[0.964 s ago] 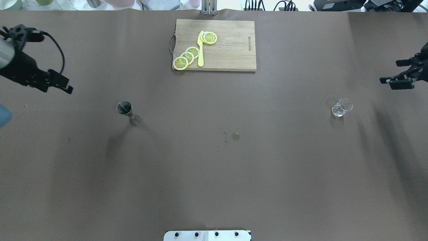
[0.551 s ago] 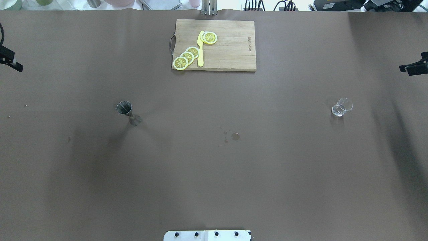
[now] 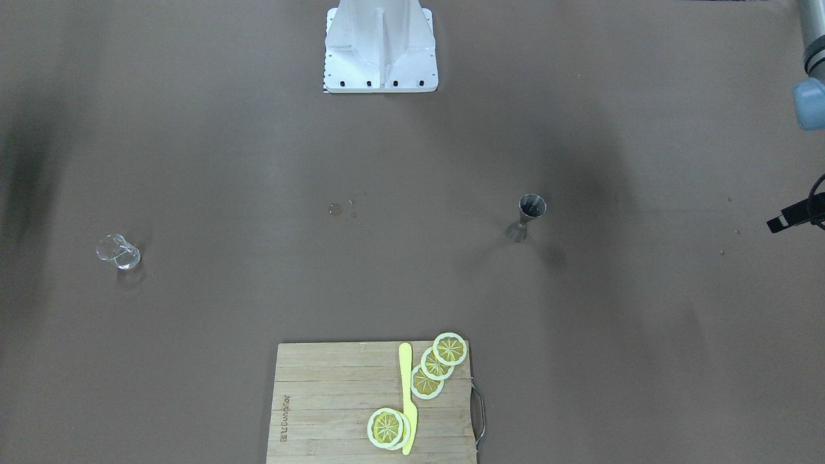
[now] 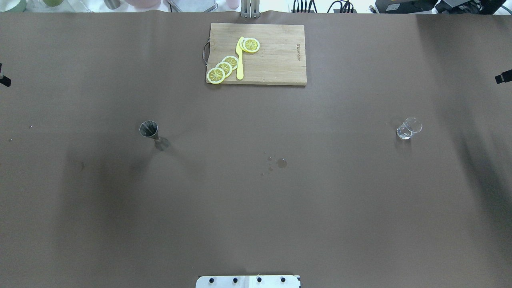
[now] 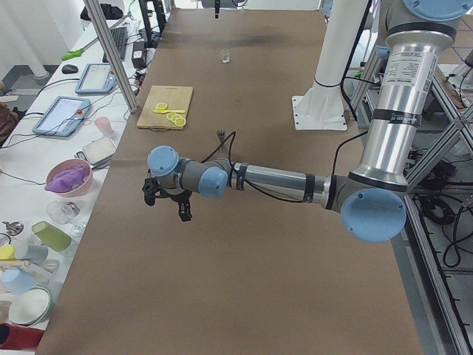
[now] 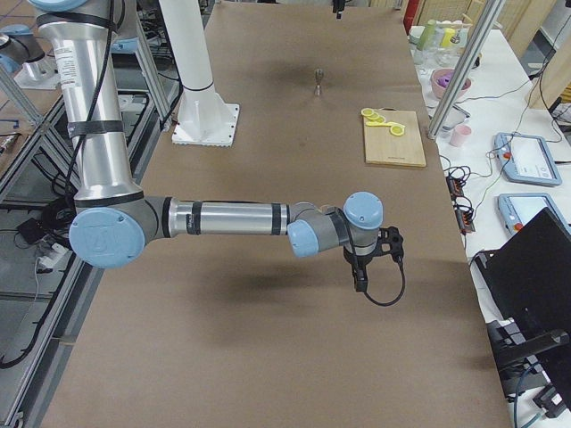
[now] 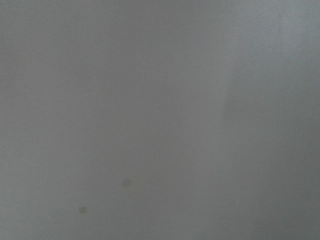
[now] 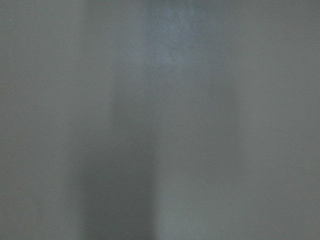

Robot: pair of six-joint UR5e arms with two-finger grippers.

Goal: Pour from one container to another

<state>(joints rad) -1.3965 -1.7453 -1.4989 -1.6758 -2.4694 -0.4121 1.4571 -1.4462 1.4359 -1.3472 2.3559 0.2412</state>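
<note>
Jigger (image 4: 154, 136) and glass (image 4: 409, 128), apparently upright, well apart.

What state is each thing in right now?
jigger: upright, standing free.
glass: upright, standing free; contents unclear.
cutting board: flat, bearing lemon slices and yellow knife.
droplets: wet spots mid-table.
left hand: near the table's end, empty; open or shut unclear.
right hand: opposite end, empty; likewise unclear.

The jigger (image 4: 154, 135) stands on the table (image 4: 256, 224) at the robot's left, the glass (image 4: 409, 128) well apart at its right, with drops (image 4: 281, 163) between them. At the far edge lies the cutting board (image 4: 276, 60), bearing lemon slices (image 4: 224, 68) and a knife (image 4: 240, 64).
</note>
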